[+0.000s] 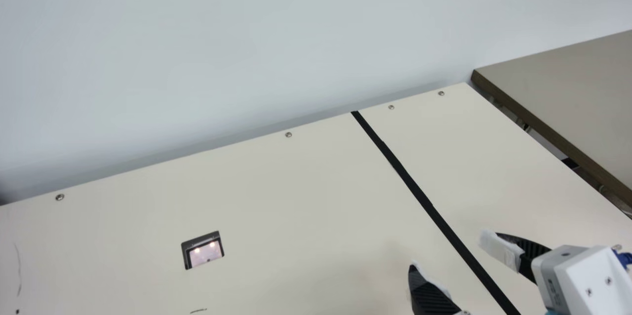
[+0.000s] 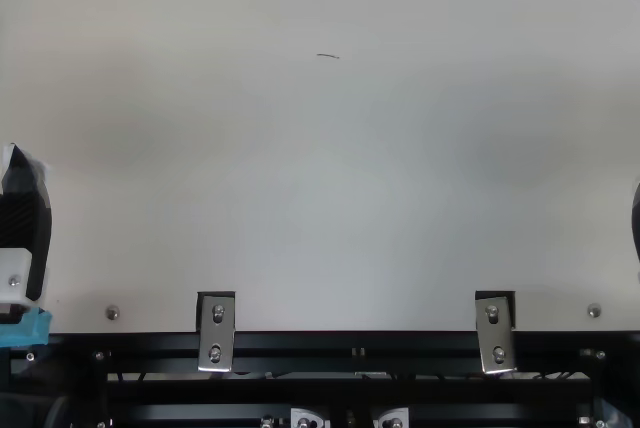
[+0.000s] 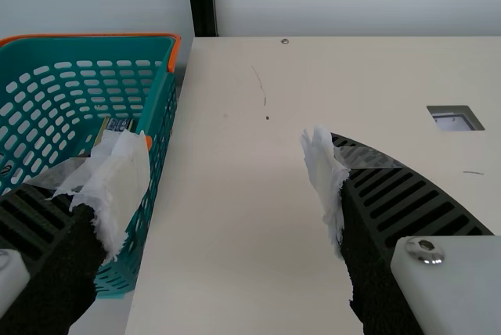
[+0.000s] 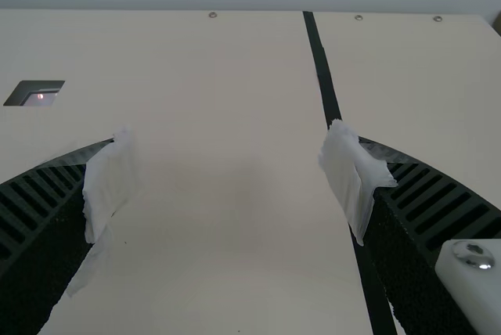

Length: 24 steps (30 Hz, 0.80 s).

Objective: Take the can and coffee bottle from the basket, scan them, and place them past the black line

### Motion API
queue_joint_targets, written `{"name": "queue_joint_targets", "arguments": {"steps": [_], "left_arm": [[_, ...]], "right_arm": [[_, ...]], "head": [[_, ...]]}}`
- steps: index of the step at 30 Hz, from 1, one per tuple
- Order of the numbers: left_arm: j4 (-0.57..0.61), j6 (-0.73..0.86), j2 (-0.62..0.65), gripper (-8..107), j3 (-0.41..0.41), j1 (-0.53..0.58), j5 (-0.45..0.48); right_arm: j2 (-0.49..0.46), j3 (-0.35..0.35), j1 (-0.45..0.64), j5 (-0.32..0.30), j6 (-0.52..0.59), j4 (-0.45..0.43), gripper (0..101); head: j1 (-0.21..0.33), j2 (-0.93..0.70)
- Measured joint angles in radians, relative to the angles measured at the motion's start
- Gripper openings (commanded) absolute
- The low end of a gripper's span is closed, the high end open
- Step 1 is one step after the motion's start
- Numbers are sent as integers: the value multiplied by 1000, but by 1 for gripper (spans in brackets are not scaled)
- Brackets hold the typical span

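Observation:
The teal basket [image 3: 160,127] with an orange rim stands beside the table in the left wrist view; a small dark-and-yellowish item [image 3: 119,124] lies inside, partly hidden, and I cannot tell what it is. My left gripper [image 2: 25,213] is at the left edge of the top view; in its wrist view the left gripper [image 3: 223,164] is open, with one finger overlapping the basket. My right gripper [image 1: 449,252] stands open and empty above the table around the black line [image 1: 429,209]; its wrist view shows the right gripper [image 4: 228,164] likewise. The scanner window [image 1: 205,254] is lit.
The cream table [image 1: 296,196] meets a pale wall behind. Another table [image 1: 568,88] stands off to the right across a gap. Small screws dot the cream table's back edge, and metal brackets [image 2: 216,323] hold its front edge.

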<state>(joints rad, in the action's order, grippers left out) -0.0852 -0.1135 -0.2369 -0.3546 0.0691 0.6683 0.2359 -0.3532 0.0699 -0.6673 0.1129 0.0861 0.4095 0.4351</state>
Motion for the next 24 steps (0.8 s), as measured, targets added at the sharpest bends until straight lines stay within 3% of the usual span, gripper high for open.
{"name": "queue_joint_targets", "arguments": {"steps": [24], "left_arm": [[0,0,0,90,0,0,0]], "right_arm": [[0,0,0,0,0,0,101]], "head": [[0,0]]}}
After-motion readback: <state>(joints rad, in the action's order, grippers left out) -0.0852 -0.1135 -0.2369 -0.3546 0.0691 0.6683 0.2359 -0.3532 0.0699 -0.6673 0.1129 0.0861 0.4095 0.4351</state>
